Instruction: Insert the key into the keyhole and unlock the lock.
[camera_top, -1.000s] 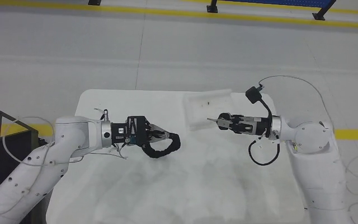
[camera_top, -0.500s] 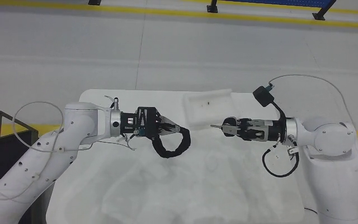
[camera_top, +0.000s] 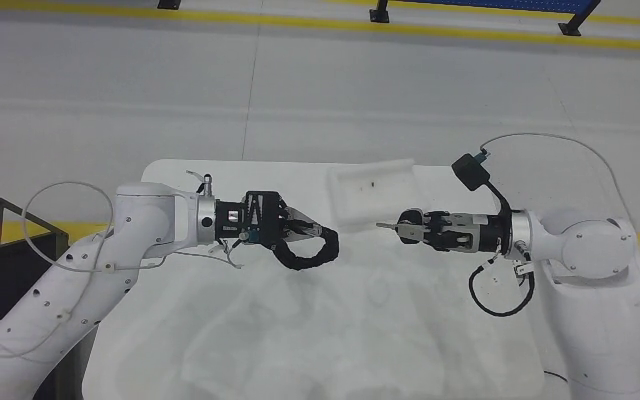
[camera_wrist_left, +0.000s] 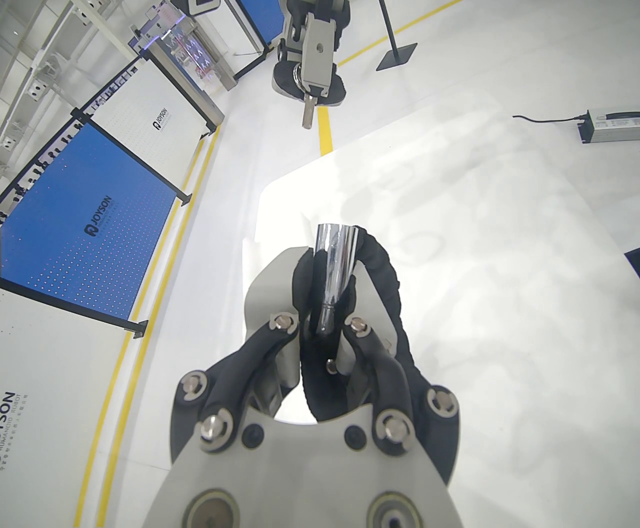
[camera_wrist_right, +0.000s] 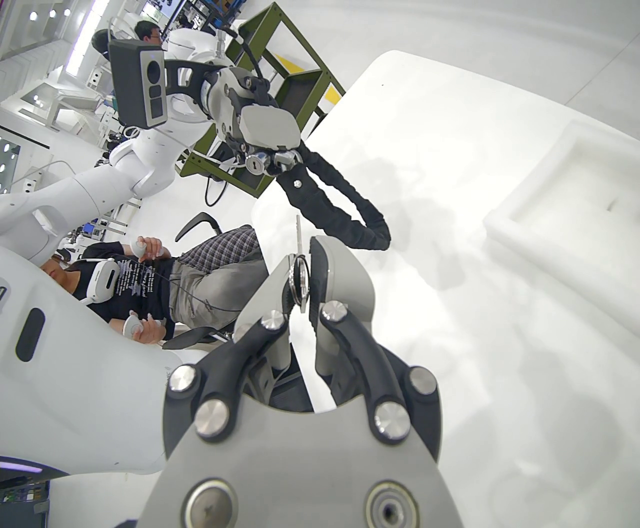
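My left gripper is shut on the lock, a chrome cylinder with a black sheathed cable loop hanging from it above the white table. In the right wrist view the lock's keyhole end faces my right gripper. That gripper is shut on the key, whose blade points toward the lock. In the top view the key sticks out of the right gripper, a short gap from the lock. The left wrist view shows the left gripper and, farther off, the key.
A white foam tray lies on the table behind the gap between the two grippers; it is also seen in the right wrist view. A dark stand sits off the table's left edge.
Over the second the left arm carried the lock right and slightly up, and the right arm drew back to the right. Since half a second ago only the cable loop has swung up a little.
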